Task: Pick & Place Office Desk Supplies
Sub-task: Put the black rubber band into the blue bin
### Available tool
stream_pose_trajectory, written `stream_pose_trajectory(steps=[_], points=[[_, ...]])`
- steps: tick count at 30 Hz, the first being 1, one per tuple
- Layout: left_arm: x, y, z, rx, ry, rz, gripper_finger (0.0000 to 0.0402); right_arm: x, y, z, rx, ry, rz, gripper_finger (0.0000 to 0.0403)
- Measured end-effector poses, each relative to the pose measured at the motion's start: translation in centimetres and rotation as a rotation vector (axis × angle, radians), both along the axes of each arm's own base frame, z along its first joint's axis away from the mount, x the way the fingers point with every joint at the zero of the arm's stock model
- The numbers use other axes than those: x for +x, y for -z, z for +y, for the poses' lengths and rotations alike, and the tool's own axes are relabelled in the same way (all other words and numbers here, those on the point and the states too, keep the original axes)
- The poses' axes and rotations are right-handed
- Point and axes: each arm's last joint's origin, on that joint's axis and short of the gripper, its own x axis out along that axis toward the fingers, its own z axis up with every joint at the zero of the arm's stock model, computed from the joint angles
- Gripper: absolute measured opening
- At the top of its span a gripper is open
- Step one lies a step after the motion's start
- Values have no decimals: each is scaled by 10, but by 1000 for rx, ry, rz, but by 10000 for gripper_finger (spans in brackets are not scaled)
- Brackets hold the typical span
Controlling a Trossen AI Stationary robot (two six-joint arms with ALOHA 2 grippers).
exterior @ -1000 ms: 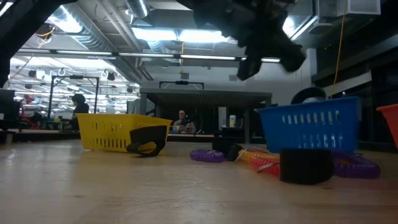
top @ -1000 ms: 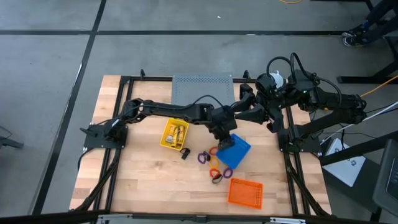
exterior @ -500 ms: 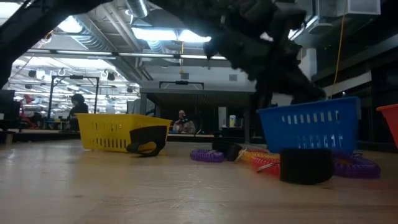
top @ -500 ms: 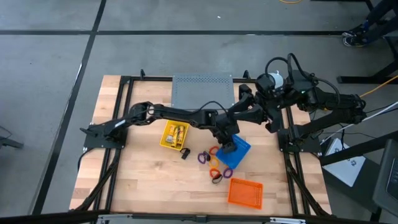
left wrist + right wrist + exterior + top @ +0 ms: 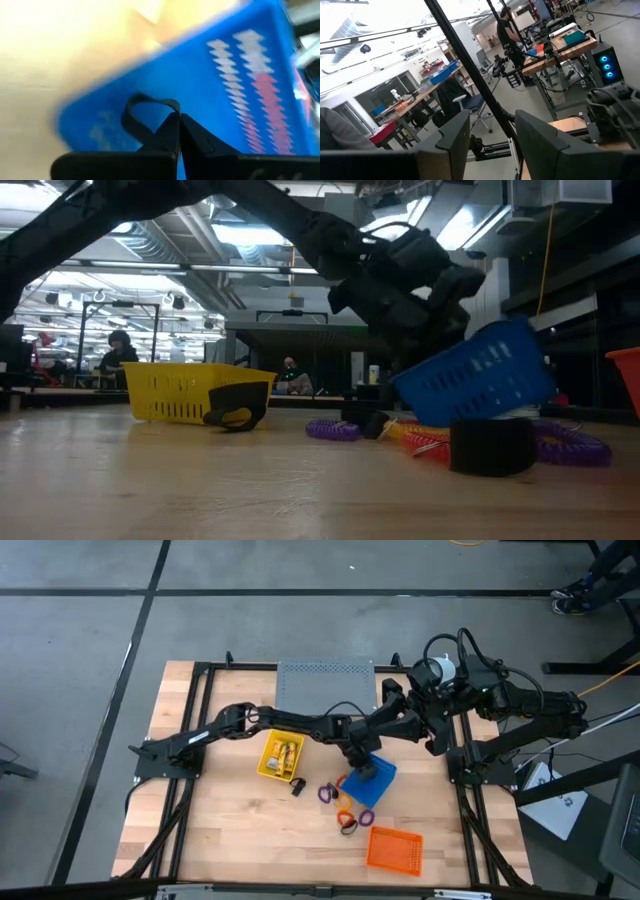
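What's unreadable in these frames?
- Blue tray interior: high view, the left gripper covers it; left wrist view, blurred.
- Yellow tray contents: low view, its wall hides them.
- Orange tray: low view, cut off by the edge.
- Loops: high view, too small to count.

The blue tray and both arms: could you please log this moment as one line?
left gripper: shut, at blue tray | blue tray: tilted, one side off table | right gripper: open, raised over the table, empty
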Motion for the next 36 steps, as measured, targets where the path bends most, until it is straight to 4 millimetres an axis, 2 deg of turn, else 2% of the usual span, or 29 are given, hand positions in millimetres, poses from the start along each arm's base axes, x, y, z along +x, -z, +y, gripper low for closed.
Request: stream_pose_trajectory(steps=[4, 10, 16, 24, 36], points=[[0, 0, 17, 55, -101, 10, 2, 0, 0, 0, 0, -1, 2, 160], [-1, -10, 44, 81, -173, -17, 3, 0, 1, 0, 0, -1, 10, 160], [-2, -11, 52, 63, -205, -15, 3, 0, 3, 0, -3, -4, 34, 160], [7, -18, 24, 32, -118, -106, 13, 0, 4, 1, -6, -18, 42, 160], [11, -22, -8, 14, -76, -139, 107, 0, 4, 1, -6, -27, 39, 160]])
